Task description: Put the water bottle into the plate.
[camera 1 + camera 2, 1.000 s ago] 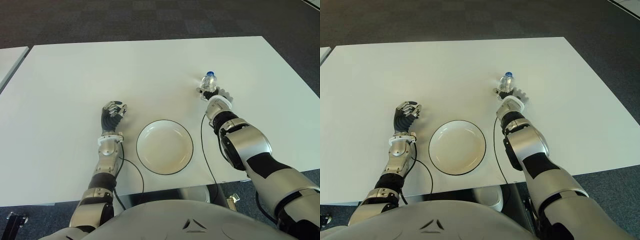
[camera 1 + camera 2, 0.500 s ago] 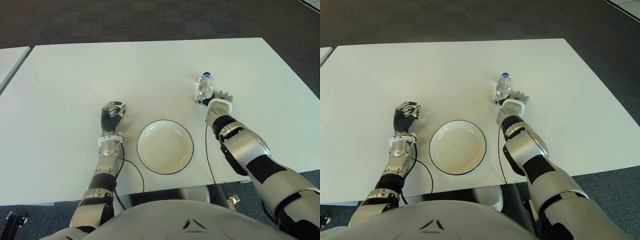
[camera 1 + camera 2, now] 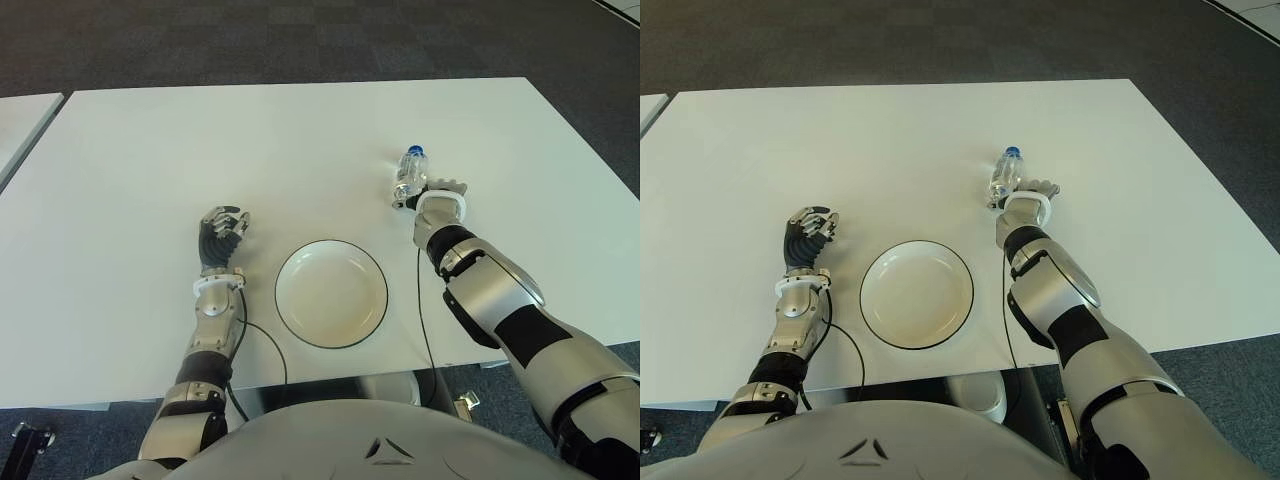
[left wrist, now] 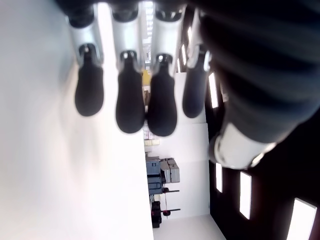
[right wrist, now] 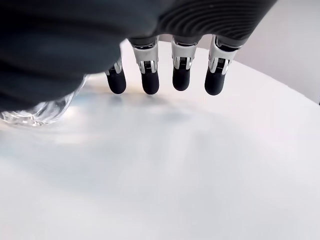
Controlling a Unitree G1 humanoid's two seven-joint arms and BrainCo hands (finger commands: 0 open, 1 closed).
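Your right hand [image 3: 436,194] reaches out beside the bottle [image 3: 409,174], fingers straight and released, nothing gripped. Bottle stands on the table [image 3: 300,140], right of the plate [image 3: 331,293]. Left hand [image 3: 221,234] idles, curled, left of the plate.

the right hand [image 3: 437,197] has drawn back slightly, now beside the water bottle [image 3: 409,175].

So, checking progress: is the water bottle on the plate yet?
No, the water bottle stands on the table by the right hand, apart from the plate.
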